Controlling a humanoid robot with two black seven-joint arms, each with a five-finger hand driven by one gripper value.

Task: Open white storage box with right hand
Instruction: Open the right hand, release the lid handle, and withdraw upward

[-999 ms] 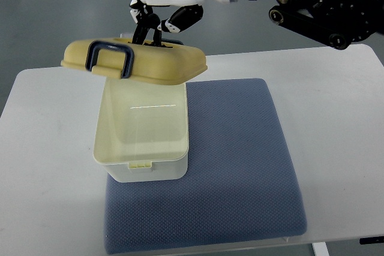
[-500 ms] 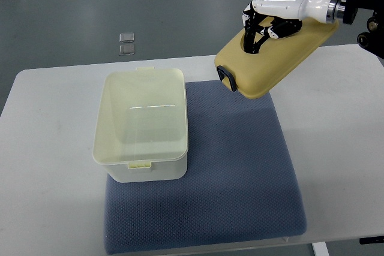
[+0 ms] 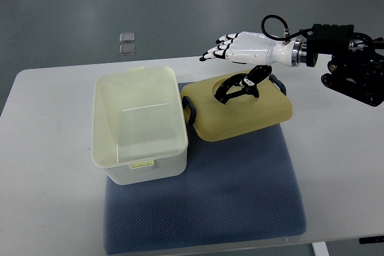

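The white robot right hand [image 3: 240,58], fingers spread and gripping nothing, hovers over the pale yellow plastic lid [image 3: 237,109] at frame centre; lift straight away, clear of the open white storage box [image 3: 139,124].

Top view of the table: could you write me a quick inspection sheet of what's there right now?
Surface: white table with a blue mat on it.
Job's things: box open and empty, on the mat's left part; lid off, lying on the mat to the box's right.
Clutter: nothing seen.
Grippers: right hand over the lid, fingers spread, thumb near the lid's top; left not in view.
Cables: black cable looped at the right wrist.
Surroundings: grey floor, two small clear items beyond the table.
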